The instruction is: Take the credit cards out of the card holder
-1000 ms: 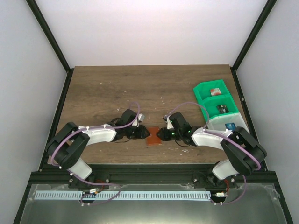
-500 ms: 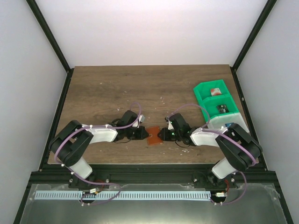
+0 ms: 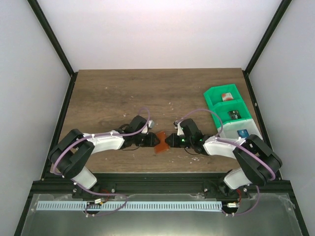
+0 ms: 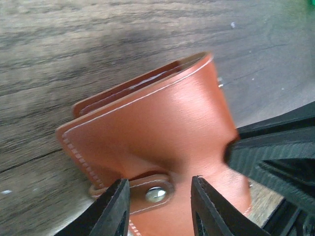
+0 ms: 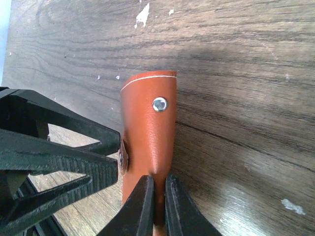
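The card holder [image 3: 161, 141], likely light, supple, slick leather, sits tilted near the middle of the desk's [image 3: 108, 93] near edge. The left pincer [image 4: 157, 189] straddles its snap tab [image 4: 142, 194], grip impossible to tell; the right pincer [image 5: 158, 184] clamps its side. Best held by the flaps.

This is a robot test cell in a lab. Plain white panels [image 3: 162, 29] wall in the back and both sides of the frame, joined by black metal struts [image 3: 49, 37]. A wood-grain surface [image 3: 123, 93] fills the middle. Across the bottom runs a black rail [image 3: 157, 183] with grey sheet metal [image 3: 275, 211] below it. Two cabled robot arms [image 3: 106, 142] are bolted there, the left pincer [image 3: 154, 141] and right pincer [image 3: 166, 141] meeting mid-frame. Green and white plastic bins [image 3: 229, 110] sit at the right edge.
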### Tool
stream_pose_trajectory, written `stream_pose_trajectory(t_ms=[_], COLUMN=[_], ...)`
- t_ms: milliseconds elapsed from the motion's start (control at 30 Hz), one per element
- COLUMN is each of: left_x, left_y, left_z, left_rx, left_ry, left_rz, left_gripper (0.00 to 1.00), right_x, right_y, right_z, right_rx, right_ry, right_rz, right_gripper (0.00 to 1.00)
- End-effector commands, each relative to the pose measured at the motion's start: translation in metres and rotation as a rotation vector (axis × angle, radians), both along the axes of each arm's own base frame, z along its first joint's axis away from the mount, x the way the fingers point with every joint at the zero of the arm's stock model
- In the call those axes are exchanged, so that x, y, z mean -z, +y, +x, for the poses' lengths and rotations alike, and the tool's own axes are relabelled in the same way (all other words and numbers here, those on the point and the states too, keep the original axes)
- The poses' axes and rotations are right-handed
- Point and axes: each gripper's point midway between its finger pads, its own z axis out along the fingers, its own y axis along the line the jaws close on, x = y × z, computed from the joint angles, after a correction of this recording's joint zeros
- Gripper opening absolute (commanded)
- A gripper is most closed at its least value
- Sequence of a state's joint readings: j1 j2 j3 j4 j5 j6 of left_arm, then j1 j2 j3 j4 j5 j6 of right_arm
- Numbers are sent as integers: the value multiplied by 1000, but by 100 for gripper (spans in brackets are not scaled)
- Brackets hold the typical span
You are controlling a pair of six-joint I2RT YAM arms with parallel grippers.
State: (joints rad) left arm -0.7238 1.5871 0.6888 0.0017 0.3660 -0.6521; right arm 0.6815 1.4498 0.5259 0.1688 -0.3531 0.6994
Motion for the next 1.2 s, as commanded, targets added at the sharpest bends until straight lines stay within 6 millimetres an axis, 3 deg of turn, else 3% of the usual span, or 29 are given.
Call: stream_pose_trajectory(t_ms=[0, 667, 1167], left_x=[-9, 16, 18], left_y=[-4, 4, 12], left_z=[4, -1, 0], left_rx=[0, 12, 19], left_ry=[-28, -8, -31], left_rz=[49, 165, 227], left_gripper=[37, 37, 19], right_x=[-10, -12, -9], right_y=[6, 7, 3], right_z=[-2, -4, -3], right_rx=[-6, 0, 18], right_ry=[-9, -30, -36], right_rz=[34, 24, 6], right_gripper=[0, 0, 0])
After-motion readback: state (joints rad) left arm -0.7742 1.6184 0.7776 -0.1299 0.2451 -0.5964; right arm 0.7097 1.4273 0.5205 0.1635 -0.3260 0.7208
